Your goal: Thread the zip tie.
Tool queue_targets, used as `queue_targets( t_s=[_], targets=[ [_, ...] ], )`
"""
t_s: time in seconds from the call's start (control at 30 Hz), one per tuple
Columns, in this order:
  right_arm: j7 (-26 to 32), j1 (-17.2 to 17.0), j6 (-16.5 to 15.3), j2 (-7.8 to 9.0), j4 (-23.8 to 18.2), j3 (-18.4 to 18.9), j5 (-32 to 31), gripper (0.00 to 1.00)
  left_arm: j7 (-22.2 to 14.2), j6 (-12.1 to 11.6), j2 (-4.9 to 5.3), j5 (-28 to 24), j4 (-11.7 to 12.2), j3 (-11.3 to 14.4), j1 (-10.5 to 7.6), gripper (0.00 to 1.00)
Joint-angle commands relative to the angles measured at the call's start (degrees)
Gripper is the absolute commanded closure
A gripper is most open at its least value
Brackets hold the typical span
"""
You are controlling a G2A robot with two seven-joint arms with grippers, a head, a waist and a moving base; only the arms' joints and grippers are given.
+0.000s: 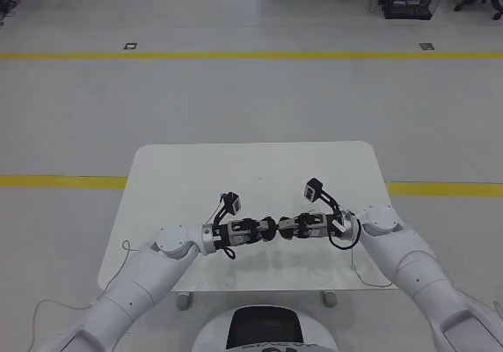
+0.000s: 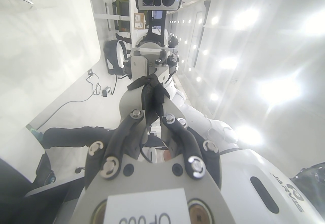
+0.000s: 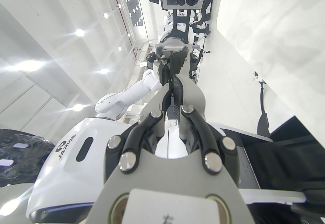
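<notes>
The floor spreads pale around everything, with one yellow line passing behind the table at 9 and 3 o'clock and a second farther off at 12. The white table sits at the centre of the top view.

The left arm comes in from 7 o'clock and the right arm from 5 o'clock. They run toward each other over the part of the table nearest its 6 o'clock edge.

The left pincer and the right pincer meet tip to tip there, held in the air above the table. A camera box stands up from each wrist, one on the left arm and one on the right.

In the left wrist view, the left pincer has its fingers drawn in on a black strip, the zip tie. The right pincer faces it, touching the strip's far end.

In the right wrist view, the right pincer is likewise closed, with ribbed black pads on its fingers. The left pincer sits just beyond, nose to nose with it. The zip tie thus lies in the narrow joint between both pincers, off the table; how its ends sit cannot be made out.
</notes>
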Motion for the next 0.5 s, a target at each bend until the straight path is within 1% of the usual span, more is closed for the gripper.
queue_targets(
  t_s=[0.0, 0.27, 0.37, 0.47],
  targets=[
    [-0.08, 0.01, 0.23, -0.01, 0.05, 0.11, 0.06, 0.0, 0.06, -0.11, 0.0, 0.0, 0.11, 0.03, -0.04, 1.0],
    [-1.05, -0.61, 0.17, 0.6, -0.95, 2.04, -0.87, 0.0, 0.25, -1.25, 0.18, 0.53, 0.89, -0.43, -0.04, 1.0],
    [-2.03, -1.14, 0.15, 1.0, -2.05, 3.02, -1.88, 0.0, 0.34, -1.25, 0.43, 0.62, 0.86, -1.44, 0.39, 1.0],
    [-2.03, -1.14, 0.15, 1.0, -2.05, 3.02, -1.88, 0.0, -0.06, -1.25, 0.71, 0.5, 0.76, -2.69, 0.9, 1.0]
  ],
)
